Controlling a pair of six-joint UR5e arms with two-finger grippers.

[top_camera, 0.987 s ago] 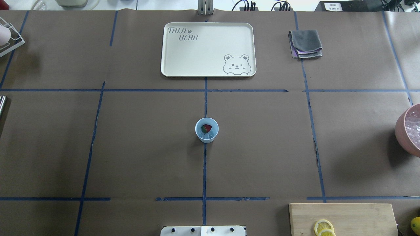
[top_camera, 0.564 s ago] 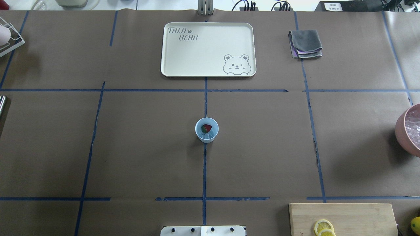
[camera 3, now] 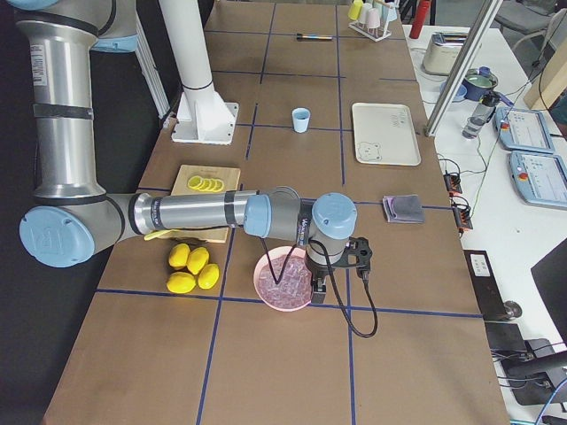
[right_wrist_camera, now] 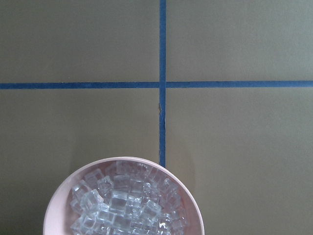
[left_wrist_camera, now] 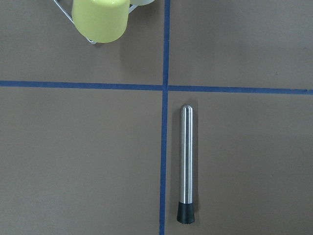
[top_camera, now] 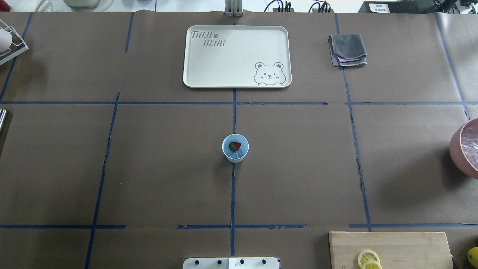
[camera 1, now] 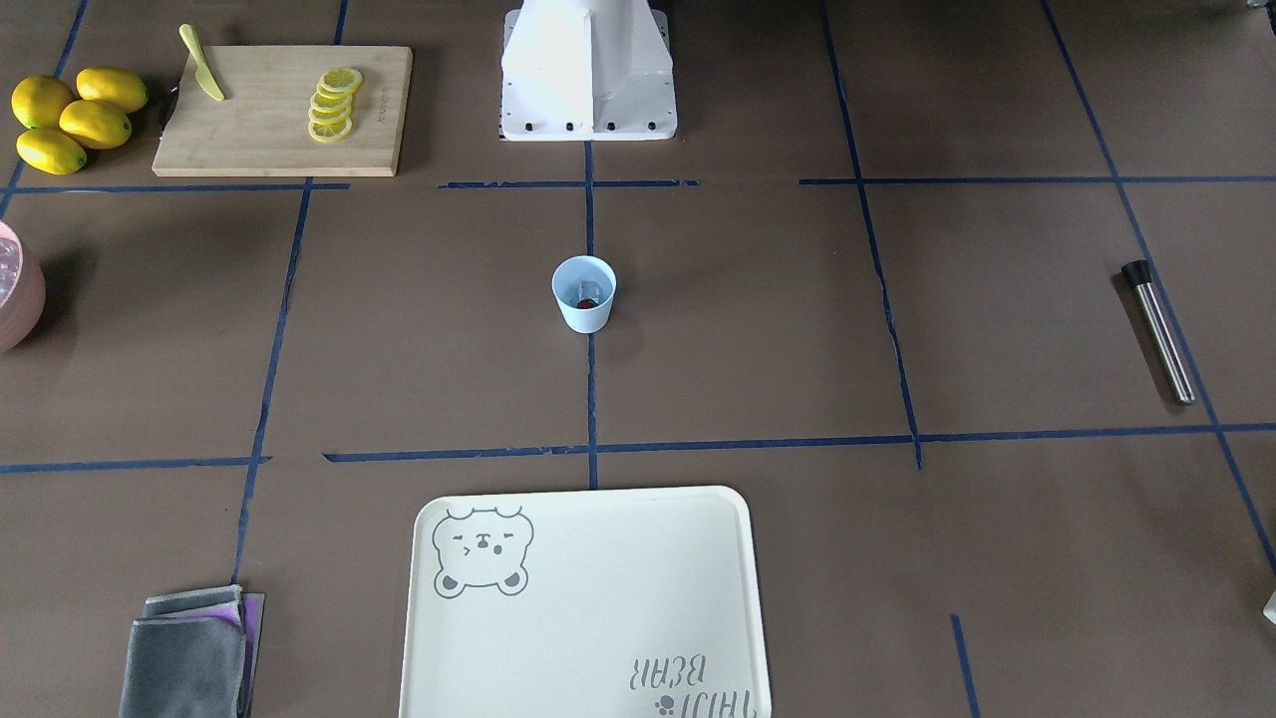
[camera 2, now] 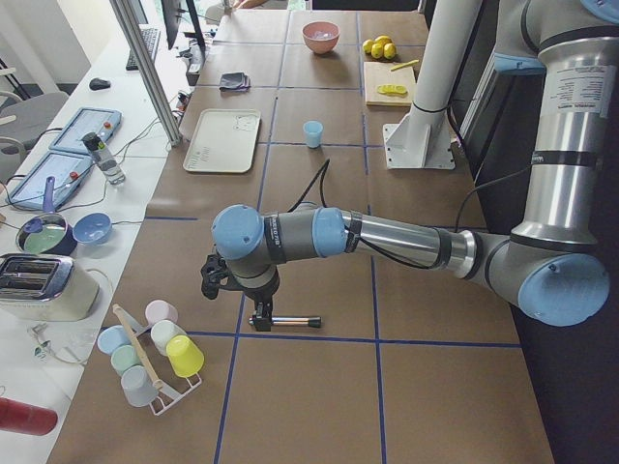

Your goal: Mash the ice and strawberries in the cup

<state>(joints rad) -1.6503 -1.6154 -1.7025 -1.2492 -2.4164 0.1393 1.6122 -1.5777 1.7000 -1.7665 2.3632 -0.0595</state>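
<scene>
The pale-blue cup (top_camera: 235, 148) stands upright at the table's middle, also in the front view (camera 1: 584, 293). Inside it lie a dark-red strawberry (top_camera: 234, 146) and clear ice (top_camera: 240, 152). My left gripper (camera 2: 260, 317) hangs over a steel muddler with a black tip (left_wrist_camera: 186, 161) at the table's left end, far from the cup. My right gripper (camera 3: 317, 292) hangs beside a pink bowl (right_wrist_camera: 54, 215) of ice cubes (right_wrist_camera: 124, 205) at the right end. Neither wrist view shows fingers, so I cannot tell whether either gripper is open or shut.
A cream bear tray (top_camera: 236, 56) and a folded grey cloth (top_camera: 348, 49) lie at the far side. A wooden board (camera 1: 282, 110) carries lemon slices and a knife, with whole lemons (camera 1: 70, 118) beside it. A rack of coloured cups (camera 2: 155, 353) stands near the muddler.
</scene>
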